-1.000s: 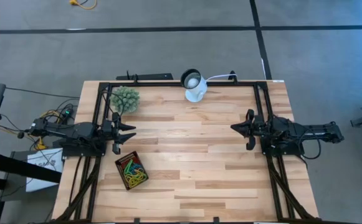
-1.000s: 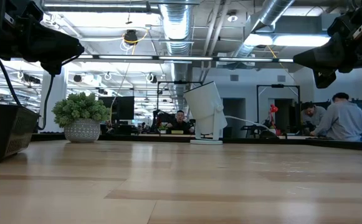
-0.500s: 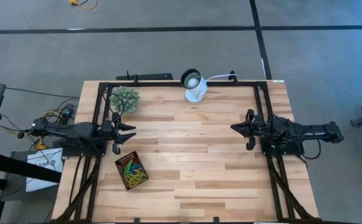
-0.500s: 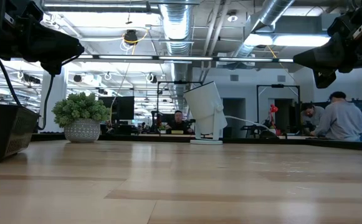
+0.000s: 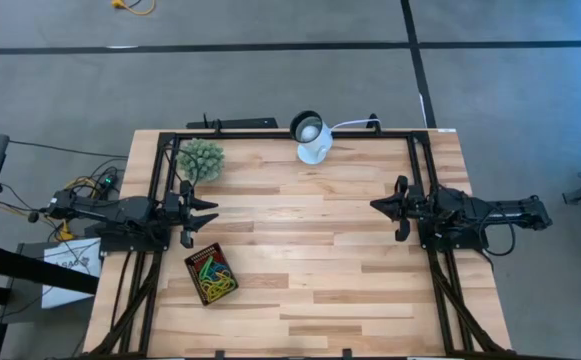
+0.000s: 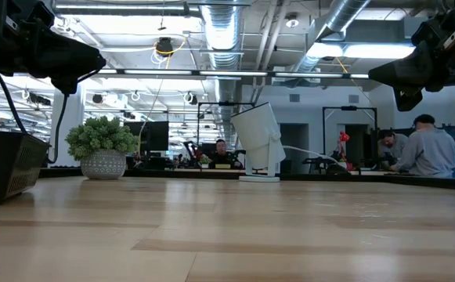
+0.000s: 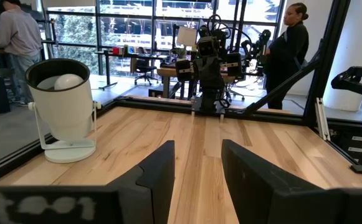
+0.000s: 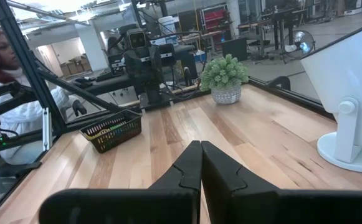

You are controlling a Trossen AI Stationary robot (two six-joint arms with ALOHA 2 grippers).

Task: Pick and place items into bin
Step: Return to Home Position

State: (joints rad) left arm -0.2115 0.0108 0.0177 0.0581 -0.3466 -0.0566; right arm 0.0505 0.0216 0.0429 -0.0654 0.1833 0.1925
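The bin [image 5: 211, 277], a small black tray, rests flat near the table's near-left part and holds the items [image 5: 210, 274], a heap of red, green and yellow loops. The right wrist view shows the bin [image 8: 112, 130] with loops peeking over its rim, and the low view shows the bin [image 6: 4, 166] at the left. My left gripper [image 5: 210, 215] hovers open just beyond the bin's far side, pointing at the table's right; its fingers stand apart at the left gripper [image 7: 197, 146]. My right gripper [image 5: 375, 206] hovers shut over the table's right part, its fingertips closed together at the right gripper [image 8: 200, 144].
A fuzzy green plant ball [image 5: 200, 160] in a pot stands at the far left, and a white lamp-like device [image 5: 313, 142] at the far middle. A black frame [image 5: 290, 133] borders the table. Bare wood [image 5: 300, 240] lies between the arms. People stand in the room beyond.
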